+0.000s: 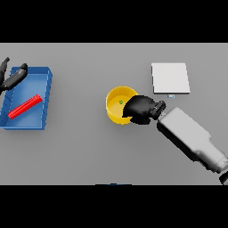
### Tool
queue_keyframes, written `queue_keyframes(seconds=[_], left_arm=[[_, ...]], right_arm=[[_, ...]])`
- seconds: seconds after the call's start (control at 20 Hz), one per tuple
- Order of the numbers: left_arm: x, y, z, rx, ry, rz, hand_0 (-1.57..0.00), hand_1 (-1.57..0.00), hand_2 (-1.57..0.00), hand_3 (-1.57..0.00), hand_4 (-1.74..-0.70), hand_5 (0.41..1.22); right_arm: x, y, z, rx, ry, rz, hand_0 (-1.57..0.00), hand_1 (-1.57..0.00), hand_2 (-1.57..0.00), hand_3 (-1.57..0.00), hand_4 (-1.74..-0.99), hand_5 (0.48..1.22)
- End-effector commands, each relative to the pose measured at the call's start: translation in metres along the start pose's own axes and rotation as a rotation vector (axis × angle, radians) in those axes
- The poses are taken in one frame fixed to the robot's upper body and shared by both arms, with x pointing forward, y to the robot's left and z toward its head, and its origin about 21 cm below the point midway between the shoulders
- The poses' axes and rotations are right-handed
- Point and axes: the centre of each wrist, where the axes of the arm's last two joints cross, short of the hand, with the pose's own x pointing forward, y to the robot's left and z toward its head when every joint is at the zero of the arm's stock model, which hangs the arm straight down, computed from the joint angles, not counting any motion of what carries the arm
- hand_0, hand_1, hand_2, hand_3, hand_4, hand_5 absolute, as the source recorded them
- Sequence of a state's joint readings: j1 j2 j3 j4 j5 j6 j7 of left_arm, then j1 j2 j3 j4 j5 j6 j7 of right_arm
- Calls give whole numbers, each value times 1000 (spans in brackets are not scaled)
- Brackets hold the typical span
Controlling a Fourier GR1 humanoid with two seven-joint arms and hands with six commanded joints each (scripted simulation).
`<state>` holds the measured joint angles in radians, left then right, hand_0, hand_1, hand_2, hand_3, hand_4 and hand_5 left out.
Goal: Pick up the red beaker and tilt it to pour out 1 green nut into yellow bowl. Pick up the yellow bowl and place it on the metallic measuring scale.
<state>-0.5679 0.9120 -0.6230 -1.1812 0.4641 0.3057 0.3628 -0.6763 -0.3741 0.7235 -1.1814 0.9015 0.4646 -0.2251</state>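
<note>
The yellow bowl [116, 101] stands on the grey table near the middle, with one small green nut [120, 102] inside it. My right hand [141, 108] is at the bowl's right rim, its dark fingers curled over the edge and gripping it. The red beaker [24, 106] lies on its side in the blue tray [43, 103] at the left. My left hand [10, 77] hovers over the tray's far left corner with fingers relaxed and holding nothing. The metallic measuring scale [170, 78] lies flat, up and to the right of the bowl.
The right forearm [191, 139] runs from the lower right corner up to the bowl. Bare grey table lies between the tray and the bowl and along the front edge.
</note>
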Motion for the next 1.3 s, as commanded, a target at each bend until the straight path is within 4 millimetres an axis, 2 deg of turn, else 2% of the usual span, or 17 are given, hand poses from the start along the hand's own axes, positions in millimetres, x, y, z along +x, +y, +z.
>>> queue_keyframes(seconds=[0.0,0.15,0.35,0.5,0.75,0.9,1.25], left_arm=[[-4,1,0,3,3,-1,1,1,1,1,-717,693],[-5,0,0,7,15,1,1,1,1,1,-717,696],[-7,-2,-1,5,14,-3,1,1,1,1,-724,693],[-5,0,0,5,17,-9,1,1,1,1,-717,686],[0,-3,4,0,3,-8,1,1,1,1,-720,688],[2,3,4,13,4,0,1,1,1,1,-725,704],[0,0,8,11,32,3,1,1,1,1,-735,727]], right_arm=[[-1,1,0,-4,-1,-8,-1515,-1511,-1314,-1285,-1720,1206],[-7,-11,10,-27,10,-20,-1542,-1540,-1331,-1340,-1730,1213],[-8,-30,30,-56,34,-45,-1559,-1558,-1414,-1252,-1737,1218],[-18,-41,49,-99,76,-40,-1565,-1565,-1426,-1194,-1739,1219],[-24,-52,59,-143,142,-34,-1561,-1569,-1524,-1161,-1740,1220],[-41,-54,68,-167,200,-31,-1566,-1570,-1516,-1149,-1741,1220],[-84,-45,74,-221,324,-70,-1570,-1571,-1539,-1145,-1741,1221]])
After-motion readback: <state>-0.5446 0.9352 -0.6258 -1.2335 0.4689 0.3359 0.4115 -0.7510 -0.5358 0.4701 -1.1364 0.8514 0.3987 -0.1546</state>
